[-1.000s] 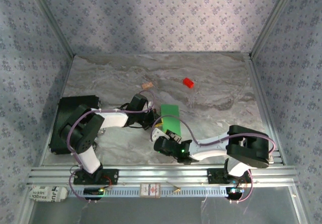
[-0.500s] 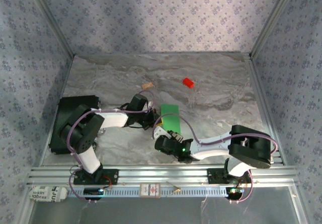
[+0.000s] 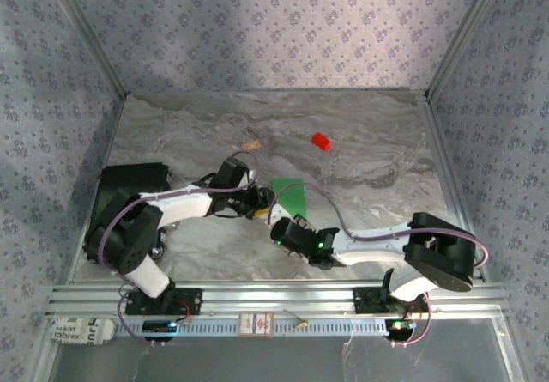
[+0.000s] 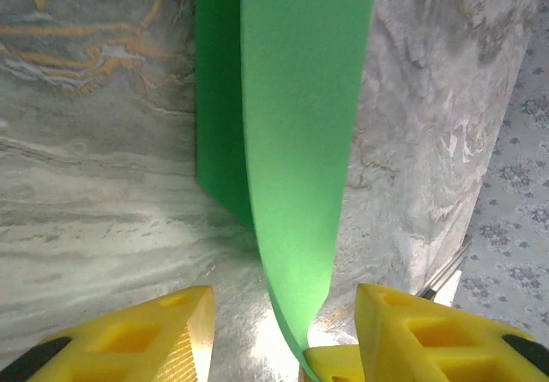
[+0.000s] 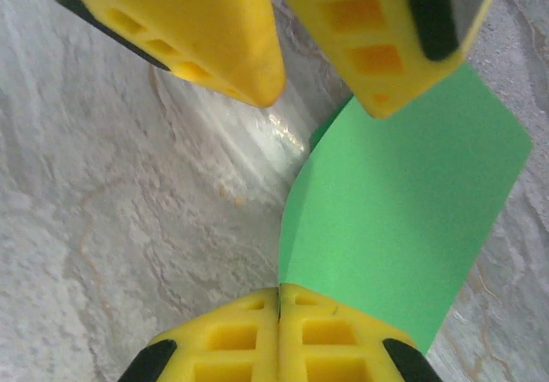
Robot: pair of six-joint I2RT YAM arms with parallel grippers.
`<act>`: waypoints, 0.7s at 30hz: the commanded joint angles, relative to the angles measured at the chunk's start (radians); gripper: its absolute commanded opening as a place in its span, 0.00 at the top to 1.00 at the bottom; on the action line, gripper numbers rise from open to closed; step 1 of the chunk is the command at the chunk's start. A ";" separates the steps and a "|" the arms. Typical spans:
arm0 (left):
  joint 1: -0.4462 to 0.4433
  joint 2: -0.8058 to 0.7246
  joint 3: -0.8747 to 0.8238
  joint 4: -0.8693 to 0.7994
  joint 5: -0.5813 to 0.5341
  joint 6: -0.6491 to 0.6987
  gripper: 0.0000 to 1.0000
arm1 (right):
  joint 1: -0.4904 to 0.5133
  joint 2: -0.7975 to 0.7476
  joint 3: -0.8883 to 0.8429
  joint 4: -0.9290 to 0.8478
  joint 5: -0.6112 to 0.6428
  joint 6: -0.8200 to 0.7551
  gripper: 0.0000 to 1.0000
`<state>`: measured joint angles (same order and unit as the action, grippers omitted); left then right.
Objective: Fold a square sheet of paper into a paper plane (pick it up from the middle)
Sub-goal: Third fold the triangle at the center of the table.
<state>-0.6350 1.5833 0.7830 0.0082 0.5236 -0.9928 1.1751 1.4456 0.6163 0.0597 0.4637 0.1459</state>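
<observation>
**1 green sheet, 2 grippers at its near edge**

We count 1 thin, bright green square sheet of paper (image 3: 290, 195), 1 small red block (image 3: 321, 141), 1 tiny tan cork-like piece (image 3: 252, 145) and 1 black box (image 3: 133, 180) on the grey marble table (image 3: 377, 184). The sheet lies near the middle of the table. The red block and the tan piece sit farther back, well apart from it, and the black box is at the left side. The near side of the sheet curls up off the table.

We see 2 grippers at that near side. The right gripper (image 5: 279, 300) has its 2 yellow fingers pressed together, pinching the raised edge of the sheet. The left gripper (image 4: 283, 306) has its 2 yellow fingers apart with a clear gap, 1 on each side of the curled paper. They do not touch it.
</observation>
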 commanded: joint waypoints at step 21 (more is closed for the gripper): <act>0.036 -0.090 0.069 -0.113 -0.030 0.066 0.60 | -0.395 -0.047 -0.008 -0.026 -0.920 0.236 0.97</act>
<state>-0.6022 1.4765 0.8246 -0.1108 0.4770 -0.9394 0.7921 1.3758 0.5922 0.0528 -0.3195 0.3428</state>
